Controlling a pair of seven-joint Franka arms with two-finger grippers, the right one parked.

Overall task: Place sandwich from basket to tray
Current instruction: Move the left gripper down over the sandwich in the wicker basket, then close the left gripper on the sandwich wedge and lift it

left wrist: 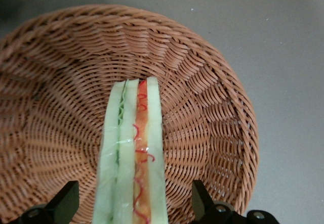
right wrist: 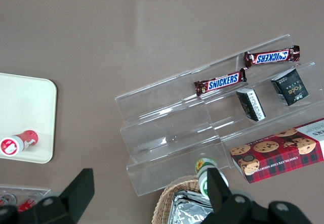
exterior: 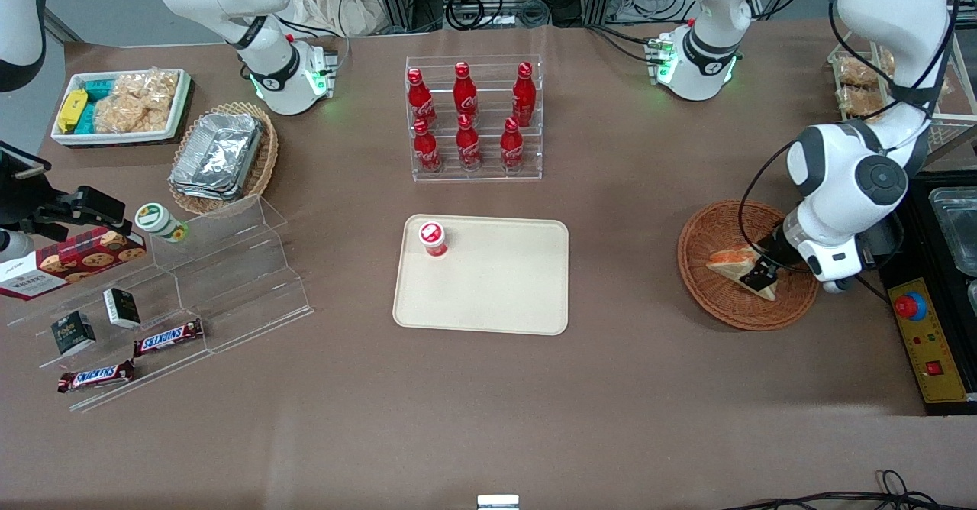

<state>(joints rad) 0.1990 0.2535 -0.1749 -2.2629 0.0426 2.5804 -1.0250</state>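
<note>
Two Snickers bars [exterior: 130, 357] on the clear acrylic steps [exterior: 229, 281], well apart from the claw, toward the parked arm's end of the counter [exterior: 611, 388]. Tray [exterior: 496, 296]: cream, mid-counter, carrying one small red-capped cup [exterior: 433, 238]. Basket [exterior: 706, 281]: reddish wicker, directly beneath the claw. Sandwich [left wrist: 132, 158]: in the basket, between the fingers. Claw [exterior: 760, 275]: spread, one finger [left wrist: 63, 204] each side of the sandwich, neither touching it.
</note>
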